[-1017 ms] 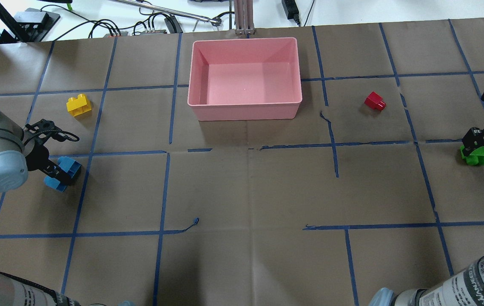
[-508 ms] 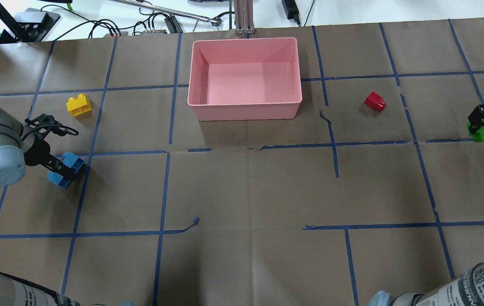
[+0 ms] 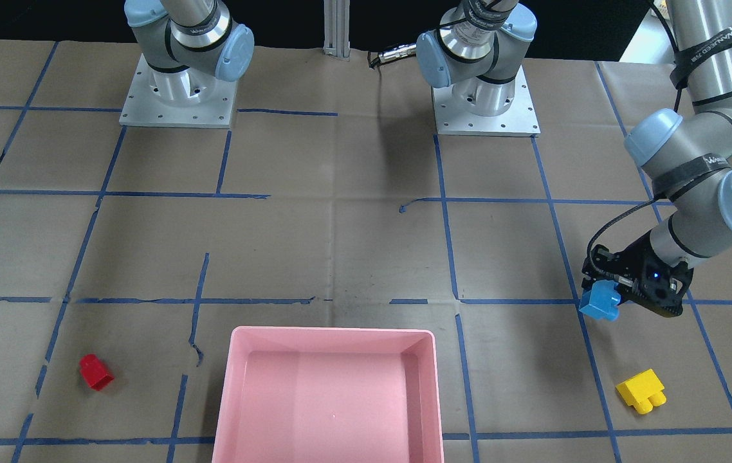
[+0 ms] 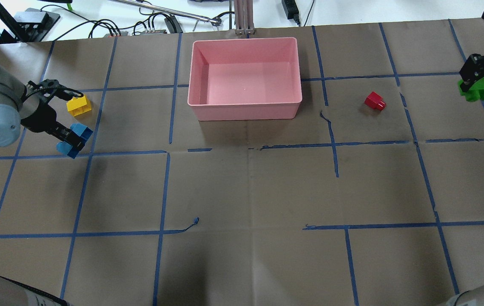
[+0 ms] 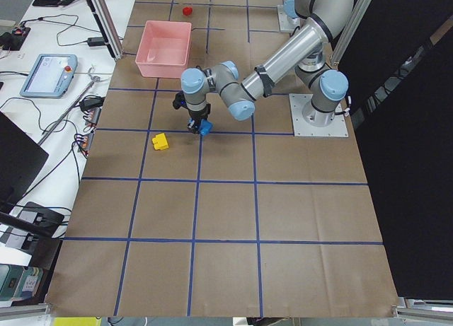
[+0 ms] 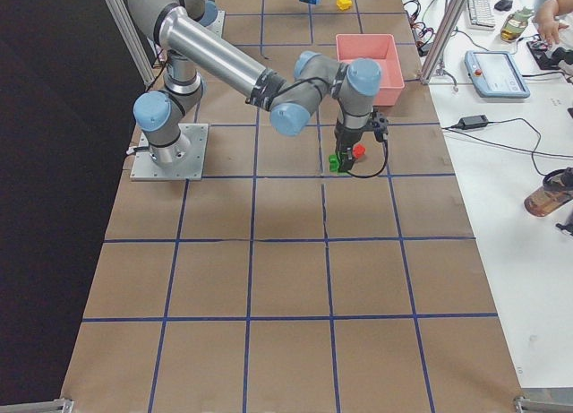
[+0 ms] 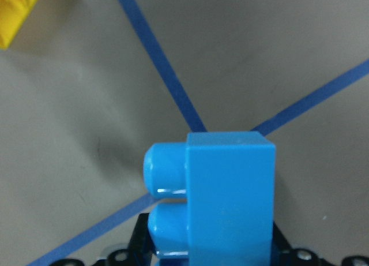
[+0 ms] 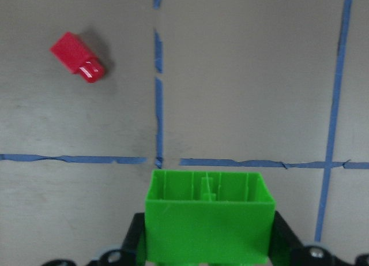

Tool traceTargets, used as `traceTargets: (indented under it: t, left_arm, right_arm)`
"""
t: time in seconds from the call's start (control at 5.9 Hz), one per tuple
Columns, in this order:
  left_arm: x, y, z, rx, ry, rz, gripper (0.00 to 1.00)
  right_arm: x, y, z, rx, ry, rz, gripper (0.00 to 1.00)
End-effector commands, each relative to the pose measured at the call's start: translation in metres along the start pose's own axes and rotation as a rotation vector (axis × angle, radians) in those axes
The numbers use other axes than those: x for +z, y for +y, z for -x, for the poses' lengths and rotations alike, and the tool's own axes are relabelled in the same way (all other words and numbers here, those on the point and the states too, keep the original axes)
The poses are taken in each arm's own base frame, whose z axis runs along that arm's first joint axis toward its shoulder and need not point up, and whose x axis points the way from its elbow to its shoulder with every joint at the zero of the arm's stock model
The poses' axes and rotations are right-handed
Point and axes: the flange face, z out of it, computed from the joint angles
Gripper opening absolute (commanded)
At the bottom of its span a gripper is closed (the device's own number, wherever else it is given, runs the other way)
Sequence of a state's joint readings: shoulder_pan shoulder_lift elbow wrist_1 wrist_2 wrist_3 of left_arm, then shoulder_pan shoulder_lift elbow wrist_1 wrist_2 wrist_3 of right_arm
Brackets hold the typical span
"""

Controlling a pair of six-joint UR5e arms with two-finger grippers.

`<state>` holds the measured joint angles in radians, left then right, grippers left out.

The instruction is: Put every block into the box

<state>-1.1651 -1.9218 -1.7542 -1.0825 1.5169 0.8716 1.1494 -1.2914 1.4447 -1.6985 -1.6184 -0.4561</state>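
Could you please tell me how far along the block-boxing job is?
Nothing is done: the shallow pink plastic tray holds no bricks. In hand: the left gripper is shut on the blue studded plastic brick and the right gripper on the green studded brick, both off to the tray's sides. Remaining: dropping those two in, then the yellow brick and small red brick lying on the table.

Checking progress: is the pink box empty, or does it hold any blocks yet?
Empty. The pink box shows only its bare floor in the overhead and front-facing views; nothing lies inside.
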Motion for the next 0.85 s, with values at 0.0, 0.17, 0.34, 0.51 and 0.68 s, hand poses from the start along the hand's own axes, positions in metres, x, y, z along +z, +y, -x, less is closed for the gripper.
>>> traceTargets:
  t: [0.0, 0.17, 0.34, 0.51, 0.68]
  left_arm:
    - [-0.048, -0.111, -0.083, -0.149, -0.010, 0.001, 0.00]
    - [-0.069, -0.160, -0.123, -0.283, -0.027, -0.044, 0.00]
    - [-0.061, -0.209, -0.154, -0.396, 0.002, -0.048, 0.00]
    - [-0.058, -0.250, -0.192, -0.402, -0.005, -0.070, 0.00]
    - [-0.040, -0.276, -0.237, -0.411, 0.009, -0.076, 0.00]
  right_arm:
    - [-0.067, -0.010, 0.085, 0.021, -0.003, 0.022, 0.38]
    - [-0.080, -0.011, 0.118, 0.030, -0.008, 0.007, 0.39]
    - [-0.097, -0.011, 0.166, 0.029, -0.003, -0.021, 0.39]
    - [-0.113, -0.007, 0.208, 0.079, -0.002, -0.020, 0.38]
    - [-0.112, -0.007, 0.220, 0.087, -0.003, -0.010, 0.38]
